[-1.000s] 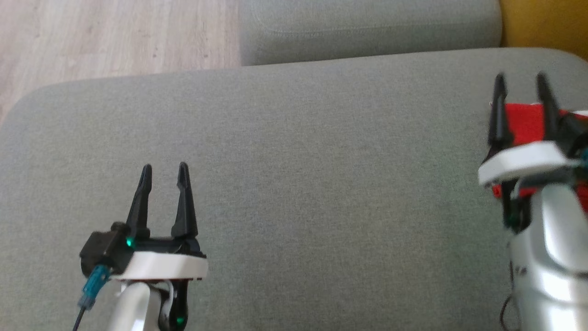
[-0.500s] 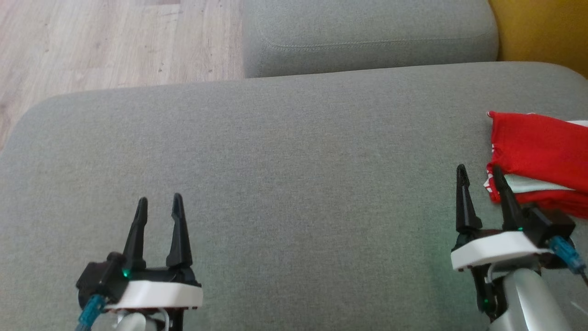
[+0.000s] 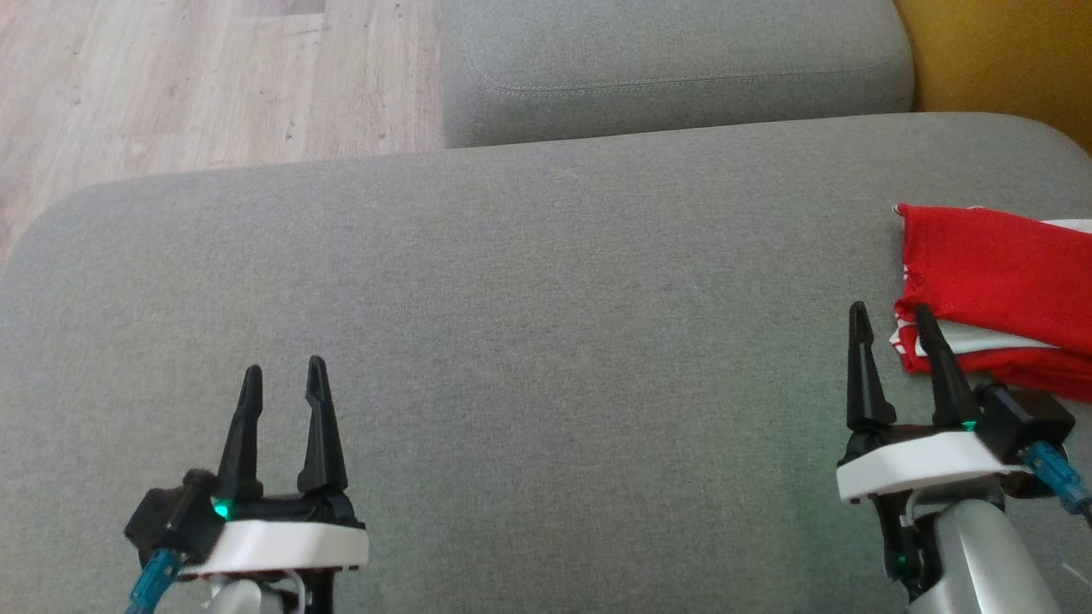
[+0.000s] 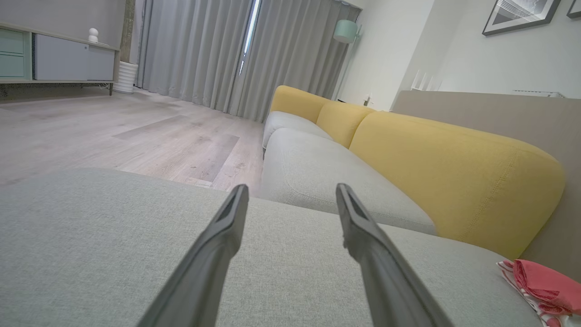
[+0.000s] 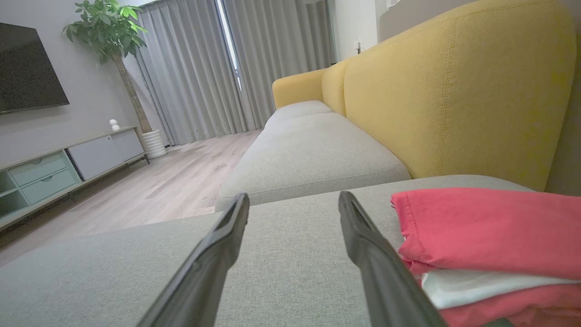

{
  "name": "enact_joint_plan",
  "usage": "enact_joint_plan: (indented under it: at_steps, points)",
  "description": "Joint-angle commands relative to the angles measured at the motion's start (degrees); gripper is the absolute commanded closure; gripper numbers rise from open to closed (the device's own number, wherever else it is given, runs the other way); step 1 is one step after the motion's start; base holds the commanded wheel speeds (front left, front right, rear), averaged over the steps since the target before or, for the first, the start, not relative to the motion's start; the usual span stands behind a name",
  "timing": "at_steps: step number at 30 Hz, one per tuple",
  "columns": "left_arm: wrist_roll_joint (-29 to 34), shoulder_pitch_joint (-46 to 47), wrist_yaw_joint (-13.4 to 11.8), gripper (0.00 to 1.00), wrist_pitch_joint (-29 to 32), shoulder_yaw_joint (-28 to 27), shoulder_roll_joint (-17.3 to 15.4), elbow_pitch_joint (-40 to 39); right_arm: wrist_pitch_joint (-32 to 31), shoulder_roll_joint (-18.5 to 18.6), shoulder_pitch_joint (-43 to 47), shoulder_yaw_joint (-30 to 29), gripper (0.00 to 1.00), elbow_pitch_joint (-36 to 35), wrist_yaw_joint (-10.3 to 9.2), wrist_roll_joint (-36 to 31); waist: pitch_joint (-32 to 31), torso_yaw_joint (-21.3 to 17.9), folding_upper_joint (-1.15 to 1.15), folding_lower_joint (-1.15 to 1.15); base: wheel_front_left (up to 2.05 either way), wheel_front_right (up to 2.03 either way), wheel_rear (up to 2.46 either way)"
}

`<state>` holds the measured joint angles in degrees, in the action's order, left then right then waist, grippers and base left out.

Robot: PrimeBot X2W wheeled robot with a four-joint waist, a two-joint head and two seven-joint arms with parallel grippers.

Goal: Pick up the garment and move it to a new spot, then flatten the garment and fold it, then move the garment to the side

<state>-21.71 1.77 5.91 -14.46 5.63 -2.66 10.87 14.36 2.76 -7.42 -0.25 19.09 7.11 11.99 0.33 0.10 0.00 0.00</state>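
Right pincer (image 3: 889, 309) has drawn back off the folded red garment (image 3: 998, 273), now empty and wide open beside it at the sofa cushion's (image 3: 546, 298) right edge; left pincer (image 3: 283, 367) gapes empty too. Task looks finished.

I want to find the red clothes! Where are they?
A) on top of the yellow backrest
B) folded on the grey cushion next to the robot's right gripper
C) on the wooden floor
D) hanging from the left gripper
B: the folded red garment lies on the grey cushion beside the open right gripper.
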Motion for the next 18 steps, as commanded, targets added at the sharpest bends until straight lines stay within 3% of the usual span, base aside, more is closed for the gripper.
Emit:
enact_joint_plan:
  at_steps: [1,9,10,14,18]
  points:
    - [-0.31,1.71,0.31,0.0,-0.54,-2.05,-0.21,-2.06,0.63,0.12,-1.3,1.85,0.0,-2.26,0.37,0.34,-0.03,-0.01,0.0,0.0,0.0,0.0,0.0]
    - [-0.88,1.46,0.35,0.0,-0.54,-2.41,-0.21,-1.92,0.63,0.12,-1.16,2.67,0.0,-2.29,0.37,0.77,-0.08,-0.04,0.0,0.0,0.0,0.0,0.0]
    - [-1.02,1.43,0.33,1.0,-0.54,-2.4,-0.21,-1.94,0.63,0.12,-1.17,2.7,1.0,-2.27,0.37,0.78,-0.08,-0.04,0.0,0.0,0.0,0.0,0.0]
    - [-0.96,-1.18,0.14,1.0,0.28,-0.01,0.03,3.25,-0.15,-0.1,1.23,1.34,1.0,2.93,-0.02,0.57,-0.08,-0.04,0.0,0.0,0.0,0.0,0.0]
    - [-3.19,-0.99,0.19,1.0,0.93,-0.39,0.02,3.29,-0.9,-0.09,1.11,1.0,1.0,2.81,-0.01,3.08,-0.08,-0.05,0.0,0.0,0.0,0.0,0.0]
